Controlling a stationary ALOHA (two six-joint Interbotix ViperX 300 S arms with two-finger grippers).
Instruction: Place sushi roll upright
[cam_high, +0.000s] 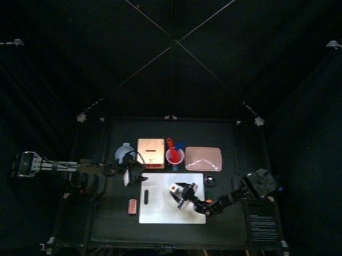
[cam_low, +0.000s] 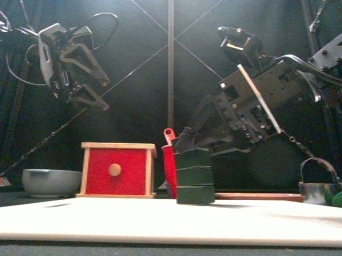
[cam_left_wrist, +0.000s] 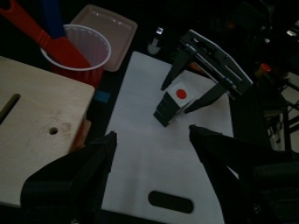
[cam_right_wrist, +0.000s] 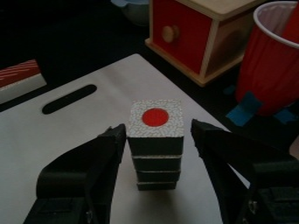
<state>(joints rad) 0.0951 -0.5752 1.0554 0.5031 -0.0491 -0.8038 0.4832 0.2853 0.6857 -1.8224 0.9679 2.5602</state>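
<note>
Roll (cam_right_wrist: 156, 144) stands upright on the mat (cam_right_wrist: 70, 144), pale end up, between the right gripper's (cam_right_wrist: 156, 163) wide jaws, apparently released. Left gripper (cam_left_wrist: 152, 162) hangs open, well apart. Only withdrawal seems left.

Red cup (cam_right_wrist: 271, 61) beside red-fronted wooden box (cam_right_wrist: 201, 33).
</note>
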